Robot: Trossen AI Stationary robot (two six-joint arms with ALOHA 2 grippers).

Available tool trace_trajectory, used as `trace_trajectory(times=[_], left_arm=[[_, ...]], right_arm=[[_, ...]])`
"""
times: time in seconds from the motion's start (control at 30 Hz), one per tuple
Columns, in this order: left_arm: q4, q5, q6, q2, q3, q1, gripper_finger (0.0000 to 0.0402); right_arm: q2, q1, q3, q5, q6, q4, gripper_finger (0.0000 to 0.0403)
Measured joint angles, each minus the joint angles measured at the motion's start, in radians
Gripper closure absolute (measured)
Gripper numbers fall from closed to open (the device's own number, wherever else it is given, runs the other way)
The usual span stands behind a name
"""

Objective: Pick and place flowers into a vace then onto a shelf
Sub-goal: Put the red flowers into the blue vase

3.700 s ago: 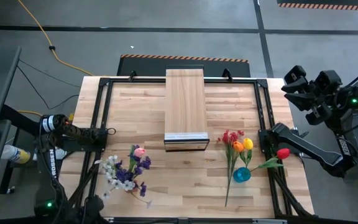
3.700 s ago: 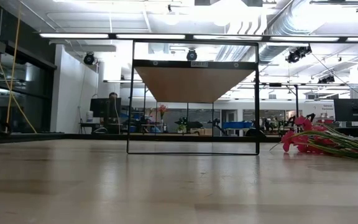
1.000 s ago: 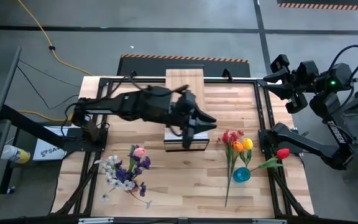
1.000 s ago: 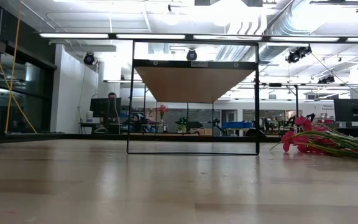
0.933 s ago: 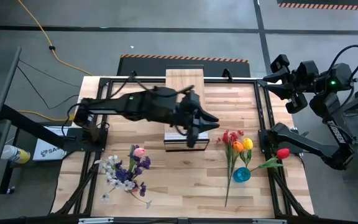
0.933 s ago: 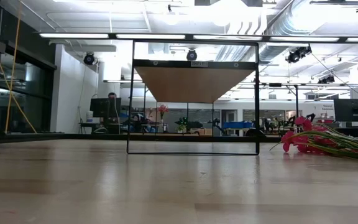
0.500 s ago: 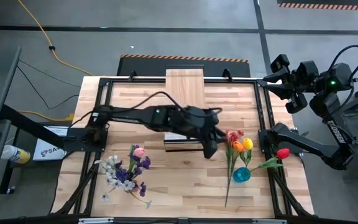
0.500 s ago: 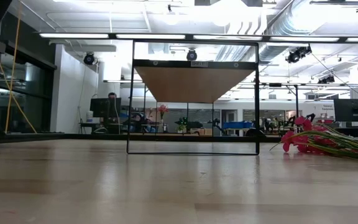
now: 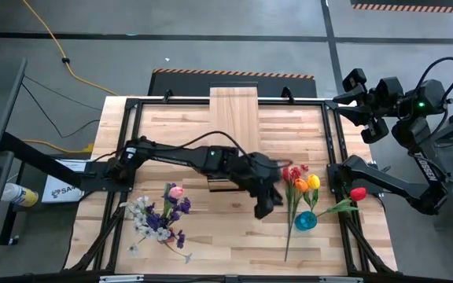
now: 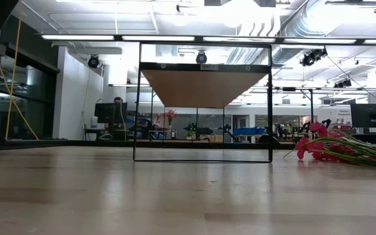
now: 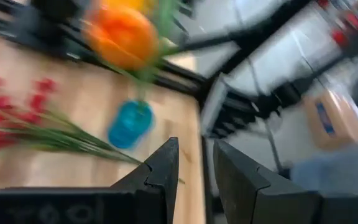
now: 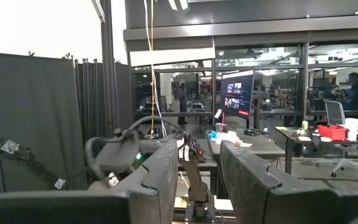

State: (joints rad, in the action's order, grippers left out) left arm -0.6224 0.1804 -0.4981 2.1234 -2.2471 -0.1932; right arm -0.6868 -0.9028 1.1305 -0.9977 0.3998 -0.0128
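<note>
**Left claw reaching over the table beside the tulips**

While my right gripper waits raised off the table's right edge, its fingers a narrow gap apart and empty, from above my left gripper hangs just beside the flowers and the blue vase, past the shelf. Low down, red blossoms lie at the right. Through my left wrist, my fingers stand slightly parted, holding nothing, the vase ahead.

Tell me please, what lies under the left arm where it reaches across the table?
Under the left arm the table planks show, and it covers the front end of the shelf. Its left gripper hovers beside the flowers.
</note>
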Motion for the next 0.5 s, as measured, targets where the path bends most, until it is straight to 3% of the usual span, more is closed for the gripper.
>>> trace_trajectory(times=[0.1, 0.5], left_arm=[[-0.003, 0.062, 0.026, 0.004, 0.0, -0.012, 0.0268], [0.0, 0.112, 0.145, 0.015, -0.001, -0.014, 0.0268]], right_arm=[[0.0, 0.0, 0.0, 0.0, 0.001, 0.0, 0.0289], [0.0, 0.0, 0.0, 0.0, 0.01, 0.001, 0.0289]])
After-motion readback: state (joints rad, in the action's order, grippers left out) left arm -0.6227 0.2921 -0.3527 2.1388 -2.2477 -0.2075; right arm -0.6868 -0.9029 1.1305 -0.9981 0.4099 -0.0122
